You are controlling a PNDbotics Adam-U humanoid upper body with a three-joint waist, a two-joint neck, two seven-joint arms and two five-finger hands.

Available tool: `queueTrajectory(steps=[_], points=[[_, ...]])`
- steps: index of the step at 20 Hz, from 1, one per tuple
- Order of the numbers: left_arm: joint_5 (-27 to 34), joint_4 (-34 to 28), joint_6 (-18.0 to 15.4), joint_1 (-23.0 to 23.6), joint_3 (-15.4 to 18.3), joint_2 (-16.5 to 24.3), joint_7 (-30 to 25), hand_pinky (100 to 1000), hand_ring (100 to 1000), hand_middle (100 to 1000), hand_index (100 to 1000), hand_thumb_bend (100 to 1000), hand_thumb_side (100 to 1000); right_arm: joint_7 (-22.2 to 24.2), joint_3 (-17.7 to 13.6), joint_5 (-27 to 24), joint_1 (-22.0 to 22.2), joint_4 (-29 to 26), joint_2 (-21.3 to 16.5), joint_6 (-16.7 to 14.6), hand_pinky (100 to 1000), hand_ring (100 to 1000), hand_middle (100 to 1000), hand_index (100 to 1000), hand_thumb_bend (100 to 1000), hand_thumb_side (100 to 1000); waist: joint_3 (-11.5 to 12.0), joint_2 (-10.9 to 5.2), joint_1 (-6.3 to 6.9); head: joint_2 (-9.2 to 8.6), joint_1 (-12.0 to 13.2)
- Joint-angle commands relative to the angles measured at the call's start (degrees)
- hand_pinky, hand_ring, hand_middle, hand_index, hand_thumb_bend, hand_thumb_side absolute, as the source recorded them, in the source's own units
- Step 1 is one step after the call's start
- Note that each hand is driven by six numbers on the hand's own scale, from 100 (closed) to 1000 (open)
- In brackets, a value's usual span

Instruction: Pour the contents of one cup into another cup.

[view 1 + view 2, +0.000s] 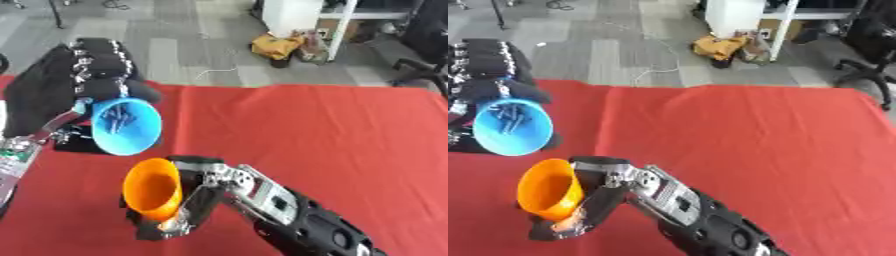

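Note:
A blue cup [127,125] is held up above the red table [332,130] at the left, tipped so that its mouth faces me; small dark pieces show inside it. My left hand [96,75] is curled round it from behind. Just below it is an orange cup [152,189], also tilted with its mouth toward the left, and it looks empty. My right hand [194,192] comes in from the lower right and is shut round the orange cup's side. The two rims are close together but apart.
The red cloth covers the table, with bare cloth to the right. Beyond its far edge lie grey floor, a yellow bag [276,46], a white cabinet [293,15] and an office chair [866,37]. A green-labelled part [17,152] shows at the left edge.

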Motion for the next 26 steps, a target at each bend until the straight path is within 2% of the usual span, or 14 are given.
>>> queueTrajectory(steps=[1, 26], points=[[-2.09, -1.38, -0.79, -0.93, 0.34, 1.06, 1.88, 523, 392, 384, 646, 658, 100, 0.1, -0.61, -0.3, -0.87, -0.58, -0.83, -0.05, 728, 549, 420, 671, 342, 100, -0.09, -0.9, 0.31, -0.43, -0.19], [-12.35, -3.1, -1.24, -1.11, -0.11, 1.44, 8.55, 539, 413, 402, 648, 661, 100, 0.08, -0.63, -0.18, -0.56, -0.3, -0.89, -0.14, 727, 549, 419, 670, 343, 100, -0.1, -1.15, 0.46, -0.21, -0.59]])
